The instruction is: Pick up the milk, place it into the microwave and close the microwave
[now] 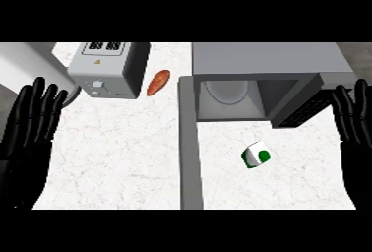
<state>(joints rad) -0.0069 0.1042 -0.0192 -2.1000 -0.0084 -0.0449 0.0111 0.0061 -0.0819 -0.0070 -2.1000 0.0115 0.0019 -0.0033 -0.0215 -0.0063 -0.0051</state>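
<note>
Milk (256,154): on the counter (116,157) near its right edge, before the open microwave (251,83). My left hand (29,123) and right hand (355,118): fingers straight, holding nothing, at opposite edges. Toaster (108,69), back left.

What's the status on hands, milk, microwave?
Left robot hand and right robot hand open, resting at edges. Milk on counter, untouched. Microwave open, door swung out left of milk; nothing blocking.
</note>
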